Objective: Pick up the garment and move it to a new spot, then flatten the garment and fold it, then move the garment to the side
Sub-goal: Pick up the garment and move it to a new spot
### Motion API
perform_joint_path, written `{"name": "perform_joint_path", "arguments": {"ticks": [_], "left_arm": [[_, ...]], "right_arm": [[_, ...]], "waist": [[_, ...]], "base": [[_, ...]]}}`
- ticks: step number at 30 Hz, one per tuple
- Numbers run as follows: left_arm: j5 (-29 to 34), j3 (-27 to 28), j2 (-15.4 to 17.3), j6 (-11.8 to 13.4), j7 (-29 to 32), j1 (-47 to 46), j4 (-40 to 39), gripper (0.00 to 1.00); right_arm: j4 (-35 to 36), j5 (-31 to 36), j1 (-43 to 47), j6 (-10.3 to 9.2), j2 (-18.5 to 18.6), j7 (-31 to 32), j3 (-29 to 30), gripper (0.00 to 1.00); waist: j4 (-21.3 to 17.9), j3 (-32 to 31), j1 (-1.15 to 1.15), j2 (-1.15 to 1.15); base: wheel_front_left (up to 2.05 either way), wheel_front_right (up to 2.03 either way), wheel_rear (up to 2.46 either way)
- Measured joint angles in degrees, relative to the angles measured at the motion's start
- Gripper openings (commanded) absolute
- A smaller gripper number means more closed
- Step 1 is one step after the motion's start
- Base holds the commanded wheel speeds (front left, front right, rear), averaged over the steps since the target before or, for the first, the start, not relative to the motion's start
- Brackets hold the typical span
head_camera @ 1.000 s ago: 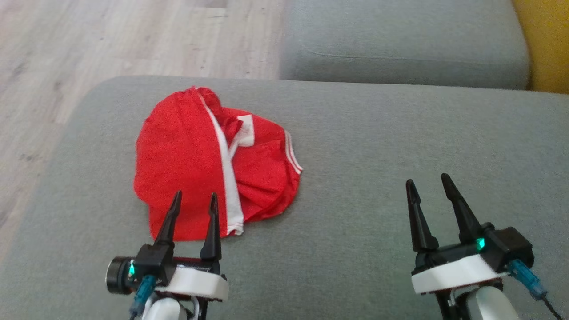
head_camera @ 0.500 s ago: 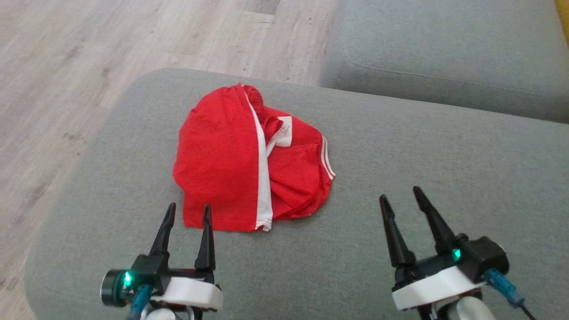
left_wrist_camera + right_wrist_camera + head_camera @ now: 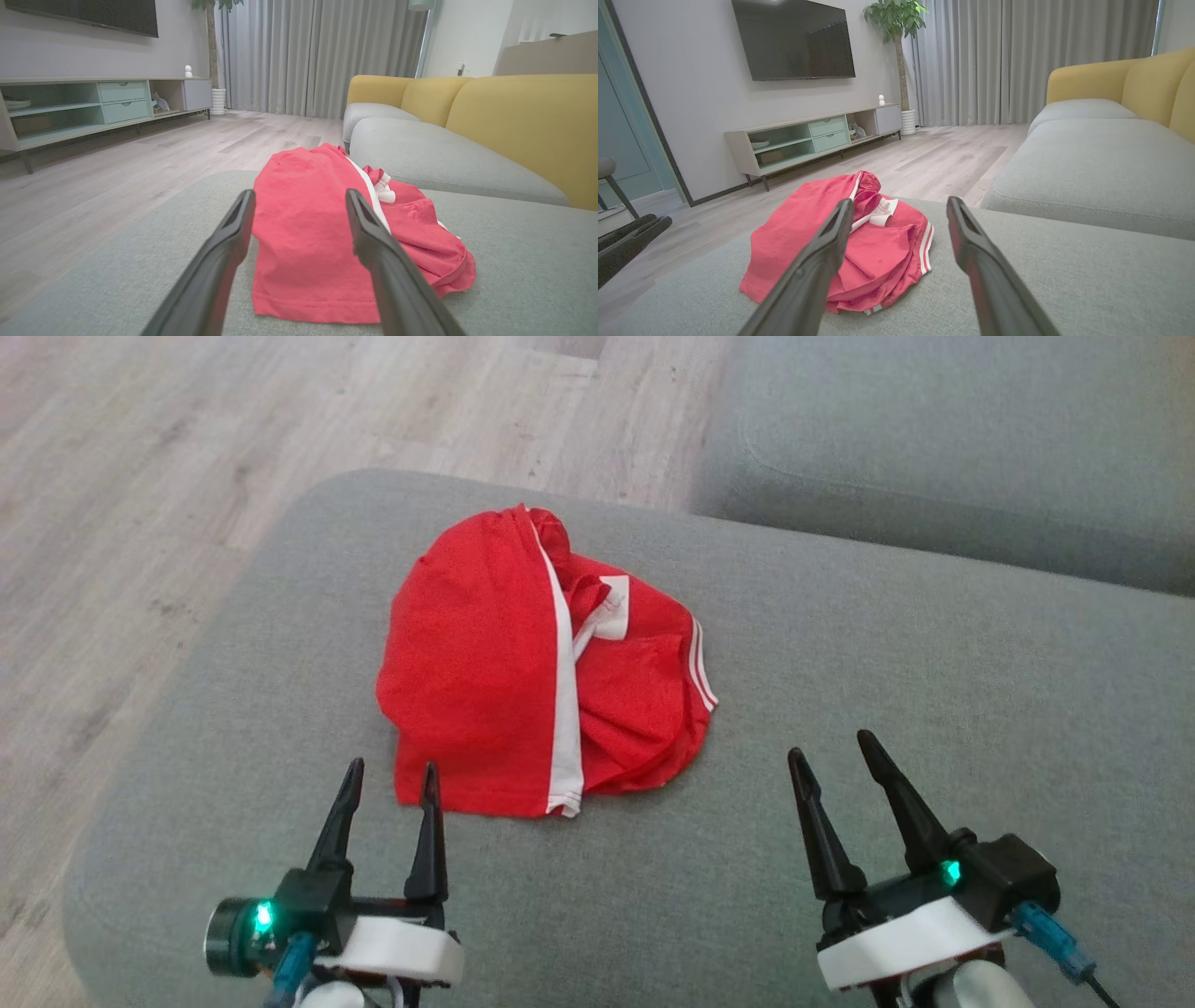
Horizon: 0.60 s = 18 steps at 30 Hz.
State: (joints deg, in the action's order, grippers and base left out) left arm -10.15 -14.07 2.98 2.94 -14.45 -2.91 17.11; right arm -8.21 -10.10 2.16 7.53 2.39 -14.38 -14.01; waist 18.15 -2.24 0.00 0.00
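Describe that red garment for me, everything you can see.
The garment is bright red, thin knit-looking cloth with a white stripe running down it, a white patch near the top and twin white lines along one edge. It lies crumpled in a loose heap, partly doubled over itself, with a stitched hem facing the robot. It rests on the grey cushion, toward the cushion's left end. The open left gripper points at the near hem without gripping it.
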Motion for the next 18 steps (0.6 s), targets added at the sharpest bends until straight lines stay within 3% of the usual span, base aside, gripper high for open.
{"name": "perform_joint_path", "arguments": {"ticks": [5, 10, 15, 18], "left_arm": [[1.56, 0.18, 0.86, -1.2, 0.0, -1.23, 0.04, 1.0], [3.69, -0.74, 3.68, -4.17, 0.69, -10.53, 2.64, 1.0], [4.23, -2.9, 6.45, -8.54, 8.91, -24.17, 7.95, 1.0], [3.27, -5.58, 8.23, -10.07, 16.97, -34.92, 13.57, 1.0]], "right_arm": [[0.2, 0.01, -0.19, 0.0, 0.0, 0.0, 0.45, 1.0], [0.48, 0.11, -1.65, 0.0, 0.05, 0.01, 1.92, 1.0], [1.27, 0.11, -5.02, 0.0, 0.1, 0.0, 3.14, 1.0], [1.43, 0.1, -7.3, 0.0, 0.18, 0.0, 3.21, 1.0]], "waist": [[-1.32, 2.1, 0.0, 0.0], [-2.93, 5.83, 0.01, 0.0], [-4.8, 10.06, 0.02, 0.0], [-6.52, 13.23, 0.02, 0.0]], "base": [[0.0, 0.0, 0.0], [0.0, 0.0, 0.0], [0.0, 0.0, 0.0], [0.0, 0.0, 0.0]]}}
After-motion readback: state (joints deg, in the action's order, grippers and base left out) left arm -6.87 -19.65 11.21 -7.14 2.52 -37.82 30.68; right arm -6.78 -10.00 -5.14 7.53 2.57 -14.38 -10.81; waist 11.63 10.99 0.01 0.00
